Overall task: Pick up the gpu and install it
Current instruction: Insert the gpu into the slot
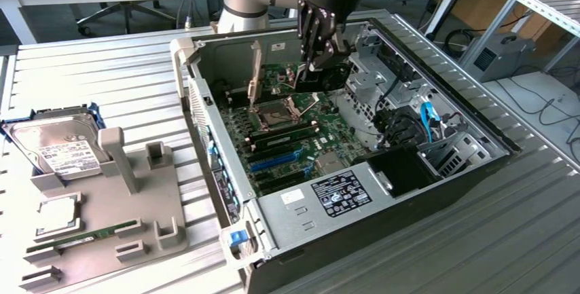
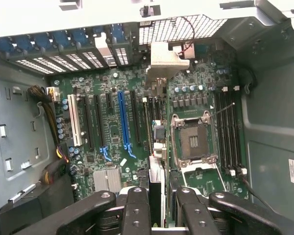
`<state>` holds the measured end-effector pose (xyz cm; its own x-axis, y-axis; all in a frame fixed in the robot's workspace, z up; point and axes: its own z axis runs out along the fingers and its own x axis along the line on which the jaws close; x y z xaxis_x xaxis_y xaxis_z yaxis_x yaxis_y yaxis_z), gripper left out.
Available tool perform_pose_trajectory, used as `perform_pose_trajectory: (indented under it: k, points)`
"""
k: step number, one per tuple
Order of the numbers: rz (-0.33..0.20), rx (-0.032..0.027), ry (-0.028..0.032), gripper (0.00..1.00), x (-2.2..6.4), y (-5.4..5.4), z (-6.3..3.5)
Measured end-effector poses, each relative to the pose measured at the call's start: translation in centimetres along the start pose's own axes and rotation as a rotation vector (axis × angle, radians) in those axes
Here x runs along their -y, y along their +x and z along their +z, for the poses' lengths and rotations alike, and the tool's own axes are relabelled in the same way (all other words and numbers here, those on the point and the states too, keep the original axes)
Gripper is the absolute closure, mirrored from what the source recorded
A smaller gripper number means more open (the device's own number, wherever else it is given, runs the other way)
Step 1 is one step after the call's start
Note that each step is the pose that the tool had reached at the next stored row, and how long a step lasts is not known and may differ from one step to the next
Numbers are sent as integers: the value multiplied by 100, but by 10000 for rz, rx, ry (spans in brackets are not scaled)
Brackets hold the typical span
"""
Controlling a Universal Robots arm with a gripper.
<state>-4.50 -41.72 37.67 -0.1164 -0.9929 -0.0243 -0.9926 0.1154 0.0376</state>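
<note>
The black multi-fingered gripper (image 1: 316,49) hangs inside the open grey-and-black computer case (image 1: 471,172), near the top centre of the exterior view. Its jaws stand half closed on the gpu (image 1: 319,77), a thin flat card with a black face, held on edge between the fingers (image 2: 137,210).

In the wrist view the card (image 2: 157,169) runs straight out from between the fingers toward the middle of the frame. Its long axis lies parallel to the long blue expansion slot (image 2: 122,120) on the green motherboard (image 2: 108,122), and that slot sits to the left of the card in this frame, apart from it.

The card's lower edge and its contacts are hidden, so whether it touches the board I cannot tell. Its metal end bracket is plain to see.
</note>
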Motion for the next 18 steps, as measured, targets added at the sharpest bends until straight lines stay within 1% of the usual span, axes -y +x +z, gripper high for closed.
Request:
perform_pose_trajectory:
  k: [18]
  points:
    - [-292, -11, -7, 74, 0, 0, 1]
